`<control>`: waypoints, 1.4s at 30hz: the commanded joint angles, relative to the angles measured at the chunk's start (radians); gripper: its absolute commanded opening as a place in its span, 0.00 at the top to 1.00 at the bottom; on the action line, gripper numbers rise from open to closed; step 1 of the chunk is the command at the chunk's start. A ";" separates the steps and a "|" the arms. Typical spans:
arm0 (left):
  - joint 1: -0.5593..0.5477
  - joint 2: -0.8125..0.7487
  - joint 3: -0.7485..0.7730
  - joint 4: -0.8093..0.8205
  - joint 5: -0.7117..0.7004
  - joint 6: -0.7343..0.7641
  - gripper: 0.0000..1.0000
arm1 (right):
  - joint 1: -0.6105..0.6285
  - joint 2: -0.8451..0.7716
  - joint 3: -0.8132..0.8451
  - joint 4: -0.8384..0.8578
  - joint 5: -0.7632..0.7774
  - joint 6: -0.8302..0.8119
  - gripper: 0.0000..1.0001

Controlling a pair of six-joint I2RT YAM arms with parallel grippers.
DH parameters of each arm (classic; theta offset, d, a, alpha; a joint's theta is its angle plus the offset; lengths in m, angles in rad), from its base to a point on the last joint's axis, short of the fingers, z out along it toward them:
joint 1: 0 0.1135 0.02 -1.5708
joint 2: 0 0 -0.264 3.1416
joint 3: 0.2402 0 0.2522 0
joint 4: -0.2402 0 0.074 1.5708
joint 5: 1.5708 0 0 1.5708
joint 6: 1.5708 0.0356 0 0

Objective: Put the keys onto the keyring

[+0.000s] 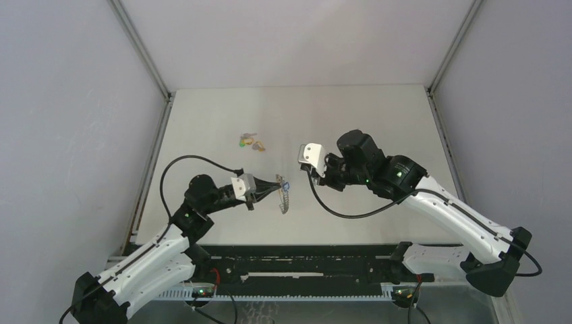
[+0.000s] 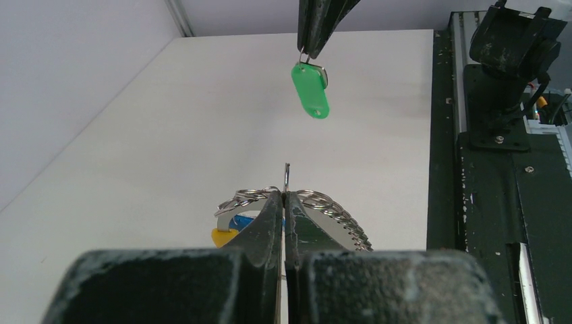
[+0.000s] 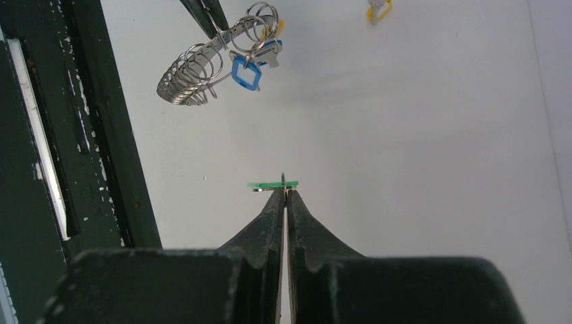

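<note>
Right end effector: you have it pinched shut on the green key, gripped at the small ring, so the tag hangs free below.

Left end effector: clamped tight on the keyring beside its free wire end. That end points up toward the key, likely so you can thread onto it.

A blue key and a yellow key already hang on the ring. Key and keyring are near each other but apart, mid-worktop.

Loose keys lie farther back.

Next: line the key's ring up with the wire tip. The target is thin, so a miss is likely.
</note>
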 commanded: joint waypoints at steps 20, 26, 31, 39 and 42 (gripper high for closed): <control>-0.005 0.011 0.027 0.031 0.094 0.032 1.00 | 0.115 0.057 -0.018 0.163 0.002 -0.172 1.00; -0.005 0.009 0.029 0.035 0.092 0.024 1.00 | 0.151 0.073 -0.020 0.153 0.033 -0.192 1.00; -0.005 0.010 0.031 0.035 0.098 0.023 1.00 | 0.172 0.084 -0.020 0.152 0.066 -0.201 1.00; -0.005 0.012 0.029 0.044 0.098 0.017 1.00 | 0.196 0.103 -0.020 0.160 0.080 -0.199 1.00; -0.005 0.009 0.027 0.051 0.097 0.014 1.00 | 0.202 0.110 -0.020 0.161 0.077 -0.199 1.00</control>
